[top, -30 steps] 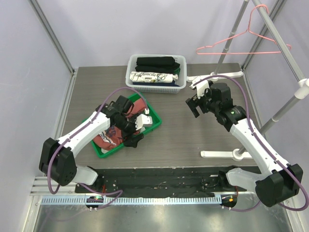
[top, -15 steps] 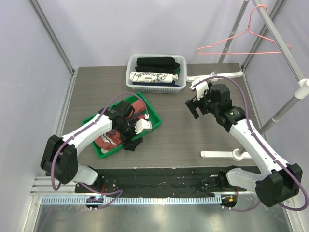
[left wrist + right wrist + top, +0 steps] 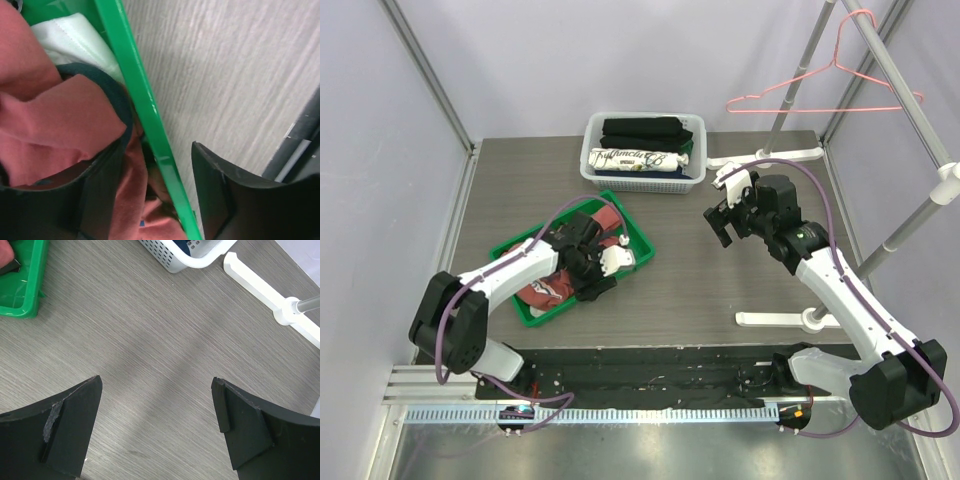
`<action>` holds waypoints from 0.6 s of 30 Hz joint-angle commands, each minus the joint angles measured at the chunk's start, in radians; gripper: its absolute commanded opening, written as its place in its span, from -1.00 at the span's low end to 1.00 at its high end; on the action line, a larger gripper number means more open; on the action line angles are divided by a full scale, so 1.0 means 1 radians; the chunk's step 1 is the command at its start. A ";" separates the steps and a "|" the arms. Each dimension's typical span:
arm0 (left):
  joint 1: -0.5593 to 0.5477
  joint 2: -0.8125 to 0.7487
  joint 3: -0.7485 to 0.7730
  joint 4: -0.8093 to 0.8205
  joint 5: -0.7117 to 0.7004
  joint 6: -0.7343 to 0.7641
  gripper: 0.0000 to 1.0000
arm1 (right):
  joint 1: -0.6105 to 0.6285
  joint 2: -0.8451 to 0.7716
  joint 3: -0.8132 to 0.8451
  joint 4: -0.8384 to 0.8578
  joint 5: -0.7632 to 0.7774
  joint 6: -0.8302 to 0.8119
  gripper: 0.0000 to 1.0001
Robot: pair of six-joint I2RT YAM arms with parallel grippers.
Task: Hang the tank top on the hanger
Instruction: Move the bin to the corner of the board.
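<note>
We are working at the left of the desk (image 3: 720, 290), well apart from the rail (image 3: 910, 80) at the far right where the hanger (image 3: 820, 95) is hanging. The tank top (image 3: 60, 125) is lying bunched in the green tray (image 3: 636, 228). We are bringing the left pincer (image 3: 157, 150) down at the tray's front wall with its jaws parted and clamped on nothing. One finger is pressing into the red cloth and the other is hanging outside over the desk, so the pincer is straddling the wall. Closing here would, we are judging, pinch plastic along with fabric. We are therefore advising a shift inward, so both fingers are biting a thick fold near the navy trim (image 3: 120, 100), then a straight lift. The right pincer (image 3: 156, 381) is hovering fully released over bare desk, ready to take a shoulder.
</note>
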 commanded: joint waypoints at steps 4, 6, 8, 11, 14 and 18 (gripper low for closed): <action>-0.003 0.023 -0.035 0.067 -0.089 -0.006 0.13 | -0.004 -0.026 0.003 0.039 -0.016 0.006 0.99; -0.003 0.020 -0.047 0.078 -0.112 -0.003 0.03 | -0.005 -0.026 0.003 0.039 -0.016 0.006 1.00; -0.001 0.016 -0.066 0.086 -0.129 -0.001 -0.12 | -0.005 -0.026 0.003 0.039 -0.019 0.006 0.99; 0.000 0.009 -0.087 0.104 -0.165 0.008 -0.27 | -0.005 -0.026 0.001 0.037 -0.020 0.006 0.99; 0.002 0.000 -0.116 0.124 -0.204 0.017 -0.39 | -0.005 -0.029 0.000 0.039 -0.022 0.006 1.00; 0.020 -0.021 -0.144 0.132 -0.221 0.026 -0.54 | -0.005 -0.031 0.000 0.037 -0.025 0.007 1.00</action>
